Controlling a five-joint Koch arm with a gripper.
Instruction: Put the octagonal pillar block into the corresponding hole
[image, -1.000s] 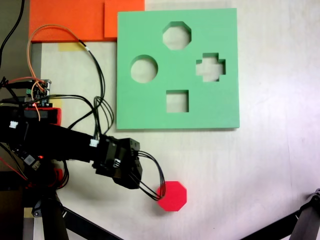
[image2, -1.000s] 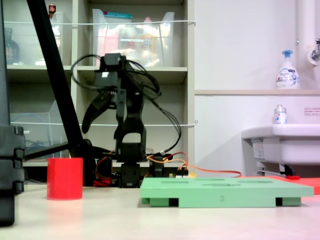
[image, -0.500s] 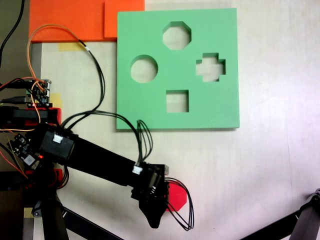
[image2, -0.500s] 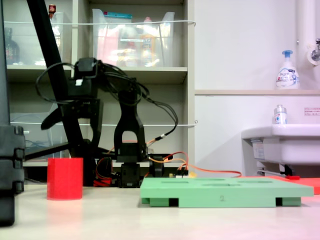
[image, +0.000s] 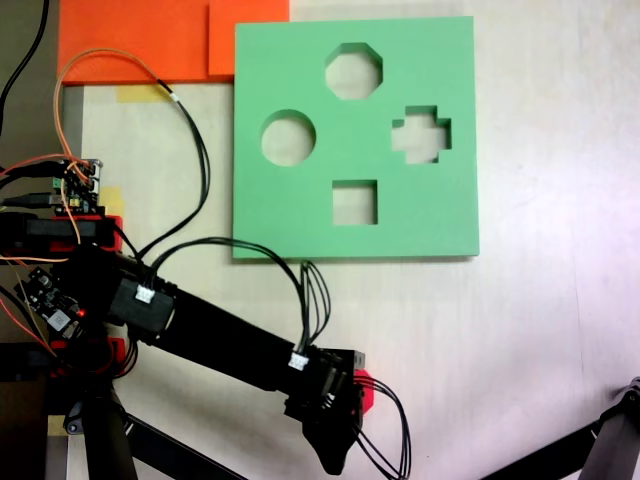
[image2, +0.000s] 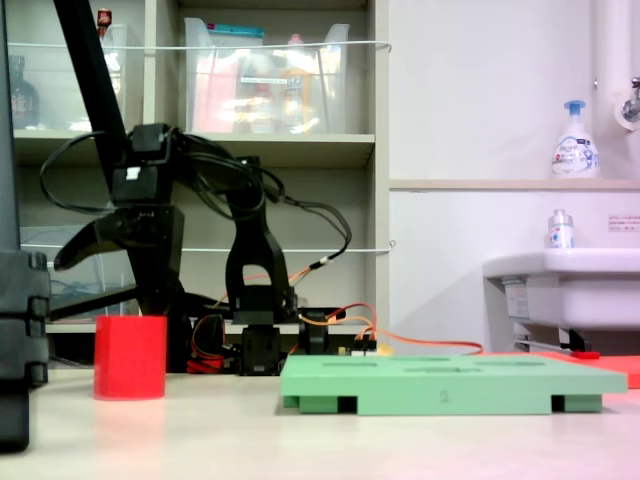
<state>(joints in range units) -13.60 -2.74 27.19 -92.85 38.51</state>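
The octagonal pillar block (image2: 130, 357) stands upright on the table, well to the left of the board in the second exterior view. In the first exterior view only a red sliver of the block (image: 366, 391) shows past the arm. My gripper (image2: 113, 283) hangs open just above the block, one finger pointing down behind it and the other spread out to the second exterior view's left. From above, the gripper (image: 340, 430) covers the block. The green foam board (image: 440, 215) lies flat, and its eight-sided hole (image: 353, 71) is empty.
The board also has a round cutout (image: 288, 138), a cross cutout (image: 421, 134) and a square cutout (image: 354, 202). Orange foam sheets (image: 130, 40) lie at the first exterior view's upper left. Loose wires (image: 195, 150) and a circuit board (image: 78, 182) sit by the arm's base. A black stand leg (image: 610, 440) crosses the bottom right.
The arm has swung outward over the red block, which now is almost wholly covered from above. The gripper has come down towards the block with its jaw spread wider.
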